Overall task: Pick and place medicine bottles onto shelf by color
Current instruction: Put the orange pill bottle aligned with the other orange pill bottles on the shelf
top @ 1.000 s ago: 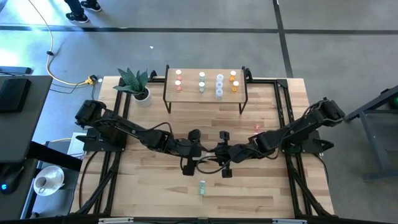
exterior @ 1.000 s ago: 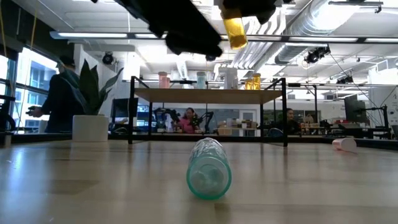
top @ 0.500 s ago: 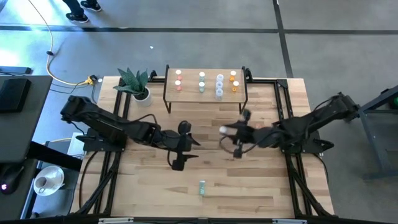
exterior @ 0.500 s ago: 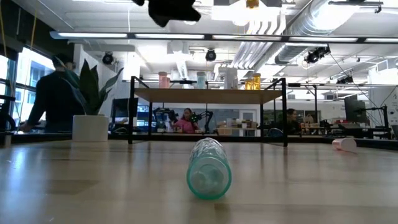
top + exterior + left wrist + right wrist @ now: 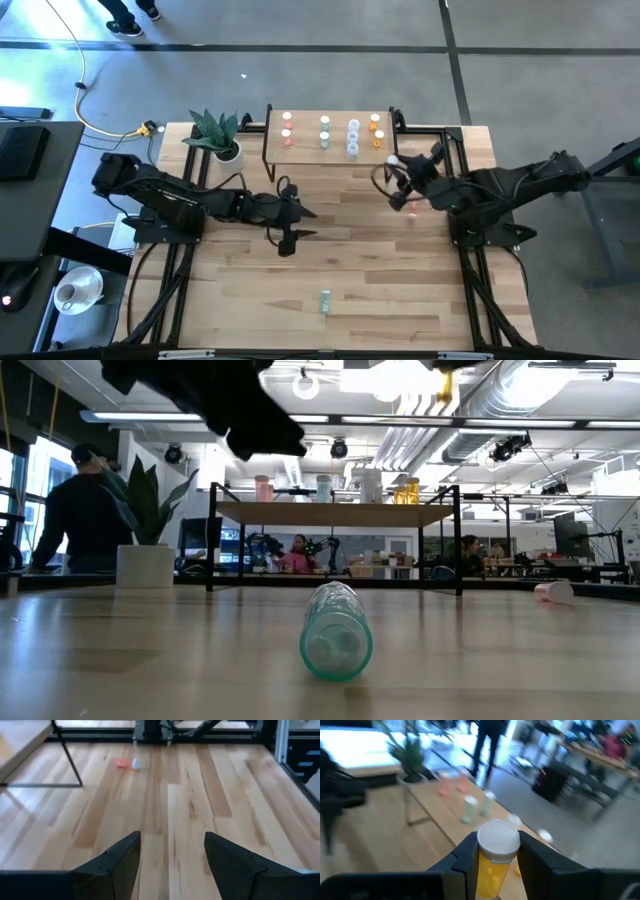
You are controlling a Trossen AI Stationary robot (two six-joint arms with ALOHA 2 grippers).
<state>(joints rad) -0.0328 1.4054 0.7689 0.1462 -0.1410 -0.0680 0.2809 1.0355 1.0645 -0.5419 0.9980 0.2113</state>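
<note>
My right gripper [image 5: 398, 172] is shut on an orange medicine bottle [image 5: 492, 865] with a white cap [image 5: 498, 840], held in the air just in front of the shelf's right end. The shelf [image 5: 305, 150] stands at the table's far edge and carries pink, green, clear and orange bottles [image 5: 352, 137]. A green bottle [image 5: 336, 630] lies on its side near the front edge. A pink bottle [image 5: 125, 763] lies on the table under my right arm. My left gripper [image 5: 172, 865] hangs open over the table's middle left, with nothing between its fingers. My right gripper pinches the orange bottle's body [image 5: 490, 872], just below the white cap, between its two fingers. The fingers come roughly level from the table's right side. The bottle is lifted clear of the table, its cap end sticking out past the fingertips.
A potted plant [image 5: 218, 135] stands left of the shelf at the far edge. The shelf's thin black legs [image 5: 67, 760] reach down to the tabletop. Bare wood lies between the two arms. A person [image 5: 80, 520] stands in the room beyond the table.
My right gripper has risen and gone from the table's middle toward the far right, up to the shelf's right end, turning its wrist and carrying the orange bottle. My left gripper, open throughout, has drawn back toward the table's left edge.
</note>
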